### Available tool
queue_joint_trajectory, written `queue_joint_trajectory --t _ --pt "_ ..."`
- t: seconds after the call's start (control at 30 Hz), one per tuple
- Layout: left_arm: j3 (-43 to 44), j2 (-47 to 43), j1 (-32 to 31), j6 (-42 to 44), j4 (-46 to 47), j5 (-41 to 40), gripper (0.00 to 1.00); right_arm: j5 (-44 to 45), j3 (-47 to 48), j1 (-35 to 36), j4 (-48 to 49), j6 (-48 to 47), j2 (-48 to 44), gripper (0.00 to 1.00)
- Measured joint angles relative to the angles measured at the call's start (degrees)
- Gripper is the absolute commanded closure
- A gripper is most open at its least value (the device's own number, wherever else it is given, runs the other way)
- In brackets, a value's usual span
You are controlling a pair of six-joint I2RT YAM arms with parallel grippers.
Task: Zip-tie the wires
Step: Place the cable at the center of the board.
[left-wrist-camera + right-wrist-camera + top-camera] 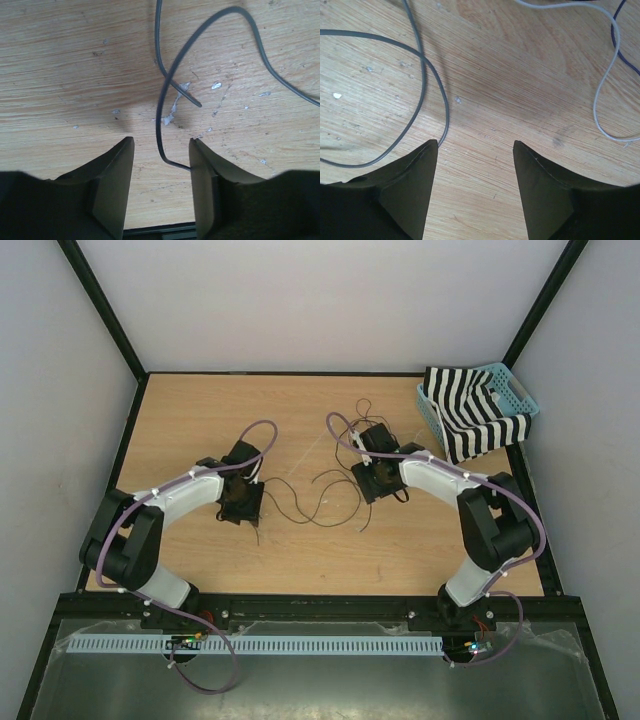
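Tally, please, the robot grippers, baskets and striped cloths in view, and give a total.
Grippers: 2, the left gripper and the right gripper
Baskets: 1, the blue basket
Cloths: 1, the striped cloth
Total: 4

light: bright, diffuse | shadows: soft, faint | focus: sharp

Top camera high behind the arms [180, 490], looking down on the whole surface [330, 550], wrist cameras close above it, facing down, all see the wires [159, 112].
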Motion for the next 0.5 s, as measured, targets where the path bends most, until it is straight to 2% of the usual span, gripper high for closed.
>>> queue_joint_trajectory --t 0.13,0.23,0.33,0.5 --pt "-0.11 -0.26 0.0 -0.22 0.04 -0.83 0.29 -1.38 0.37 0.0 -0.35 0.0 -0.68 0.13" --pt "-0.11 -1.88 0.0 -0.31 0.02 -1.29 0.18 -2.34 1.09 0.0 -0.61 -0.02 -1.73 0.11" --pt "-0.07 -4.72 0.0 -0.52 0.04 -1.73 0.12 -3.39 2.23 0.0 -0.76 0.02 -3.06 0.1" --pt "1.03 -6.69 0.0 -0.63 0.11 -2.67 0.1 -5.92 4.5 0.0 -0.42 0.7 -3.52 0.1"
